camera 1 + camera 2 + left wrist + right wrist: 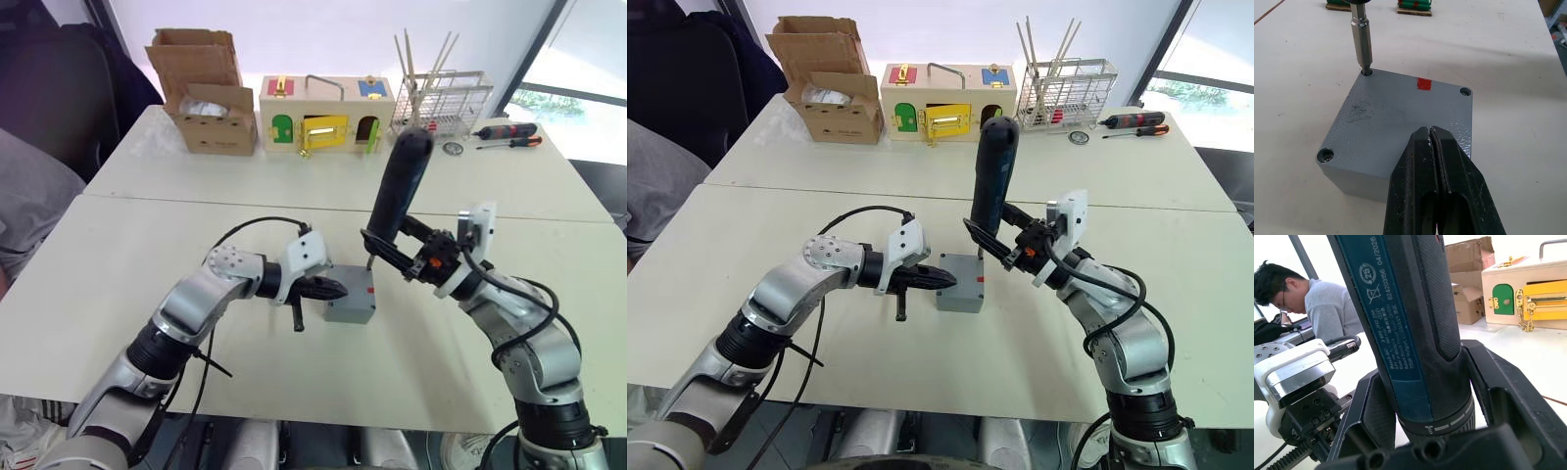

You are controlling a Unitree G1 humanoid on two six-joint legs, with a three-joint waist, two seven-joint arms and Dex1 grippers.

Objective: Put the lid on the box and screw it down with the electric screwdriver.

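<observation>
The grey box (pixel 348 313) stands on the near table with the lid (pixel 1396 122) on top of it; a red mark (pixel 1423 83) shows on the lid. My left gripper (pixel 338 290) is shut with nothing in it, and its fingertips (pixel 1430 134) lie over the lid's left part. The black electric screwdriver (pixel 400 191) stands nearly upright, with my right gripper (pixel 400 250) shut around its lower body. Its metal bit (pixel 1362 39) sits in the screw hole at the lid's far corner. Screws show in two other corners (pixel 1325 155).
On the far table stand a brown cardboard box (pixel 211 93), a wooden box with coloured doors (pixel 323 116) and a wire rack (pixel 443 103). Red-and-black hand screwdrivers (pixel 507 132) lie at the far right. A person (pixel 1283 284) sits to the left.
</observation>
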